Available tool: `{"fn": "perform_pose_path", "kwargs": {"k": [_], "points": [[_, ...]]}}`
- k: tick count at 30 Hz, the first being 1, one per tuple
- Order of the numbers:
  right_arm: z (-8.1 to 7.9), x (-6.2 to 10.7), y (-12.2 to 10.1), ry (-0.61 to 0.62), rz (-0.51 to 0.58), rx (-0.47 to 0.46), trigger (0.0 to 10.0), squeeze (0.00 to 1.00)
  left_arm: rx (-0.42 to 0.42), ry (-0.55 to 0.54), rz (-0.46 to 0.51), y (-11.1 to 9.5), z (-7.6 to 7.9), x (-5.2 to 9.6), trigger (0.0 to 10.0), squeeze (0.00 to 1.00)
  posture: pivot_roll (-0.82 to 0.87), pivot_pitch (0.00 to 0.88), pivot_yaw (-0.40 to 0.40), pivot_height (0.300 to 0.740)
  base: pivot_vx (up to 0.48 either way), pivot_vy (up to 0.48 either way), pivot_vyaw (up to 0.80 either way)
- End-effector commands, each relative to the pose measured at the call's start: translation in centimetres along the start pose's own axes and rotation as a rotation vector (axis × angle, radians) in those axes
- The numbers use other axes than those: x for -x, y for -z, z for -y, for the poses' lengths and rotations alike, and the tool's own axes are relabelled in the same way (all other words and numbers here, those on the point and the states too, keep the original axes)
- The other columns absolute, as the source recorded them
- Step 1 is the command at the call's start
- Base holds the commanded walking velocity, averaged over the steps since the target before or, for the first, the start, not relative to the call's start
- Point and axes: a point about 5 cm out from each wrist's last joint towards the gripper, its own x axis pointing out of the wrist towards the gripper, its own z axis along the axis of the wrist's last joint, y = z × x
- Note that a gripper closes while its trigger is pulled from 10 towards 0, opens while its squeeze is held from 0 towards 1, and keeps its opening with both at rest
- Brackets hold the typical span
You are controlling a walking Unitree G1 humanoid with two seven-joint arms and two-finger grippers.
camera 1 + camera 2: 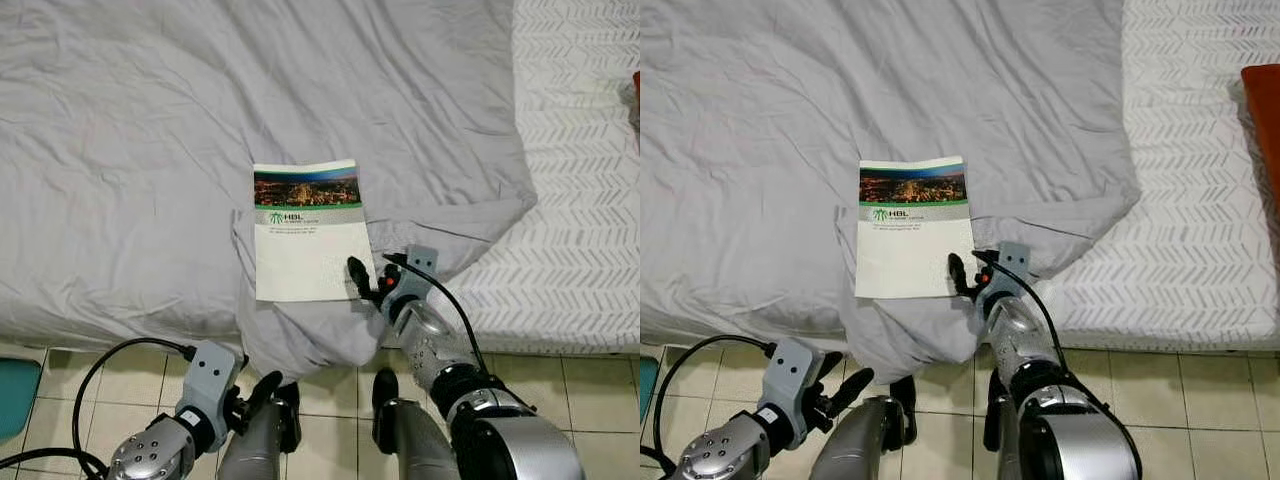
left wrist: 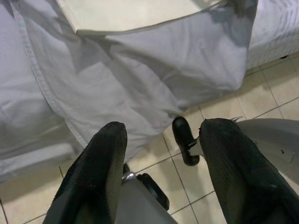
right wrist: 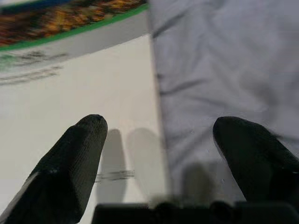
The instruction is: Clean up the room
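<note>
Your item: booklet (image 1: 308,232), white cover, city-night photo strip along top, green band and logo beneath. Closed, lying flat, face up on grey bedsheet (image 1: 150,150), near bed's front edge.

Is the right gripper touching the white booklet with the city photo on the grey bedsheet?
No. In the right wrist view the right gripper is open, straddling the white booklet's edge, shadows close beneath, but a small gap shows.
</note>
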Motion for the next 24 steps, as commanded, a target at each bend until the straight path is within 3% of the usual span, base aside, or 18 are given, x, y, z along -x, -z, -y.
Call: {"fn": "perform_pose_path", "kwargs": {"k": [1, 3, 7, 14, 22, 24], "points": [[0.3, 0.6, 2.1, 0.031, -0.064, 0.008, 10.0, 0.0, 0.014, -0.01, -0.061, 1.3, 0.2, 0.6, 10.0, 0.0, 0.17, 0.671, 0.062, 0.74, 0.0, 0.0, 0.0], [-0.2, 0.5, 1.8, 0.001, -0.041, 0.032, 10.0, 0.0, 0.011, -0.017, -0.063, 1.4, 0.1, 0.6, 10.0, 0.0, 0.17, 0.675, 0.064, 0.74, 0.0, 0.0, 0.0], [-1.1, 0.4, 1.3, -0.026, -0.009, 0.198, 10.0, 0.0, 0.014, -0.022, -0.071, 1.6, 0.3, 0.8, 10.0, 0.0, 0.16, 0.683, 0.058, 0.74, 0.0, 0.0, 0.0], [-2.1, 0.9, 1.2, -0.06, 0.07, 0.266, 10.0, 0.0, 0.025, -0.039, -0.078, 1.9, 0.3, 0.8, 10.0, 0.0, 0.16, 0.678, 0.045, 0.74, 0.0, 0.0, 0.0], [-2.9, 1.6, -0.9, -0.077, 0.245, 0.383, 10.0, 0.0, 0.03, -0.051, -0.08, 2.1, 0.3, 0.8, 10.0, 0.0, 0.15, 0.678, 0.038, 0.74, 0.0, 0.0, 0.0], [-3.0, 1.7, -0.5, -0.095, 0.23, 0.347, 10.0, 0.0, 0.033, -0.052, -0.083, 2.2, 0.4, 0.8, 10.0, 0.0, 0.15, 0.678, 0.038, 0.74, 0.0, 0.0, 0.0]]}}
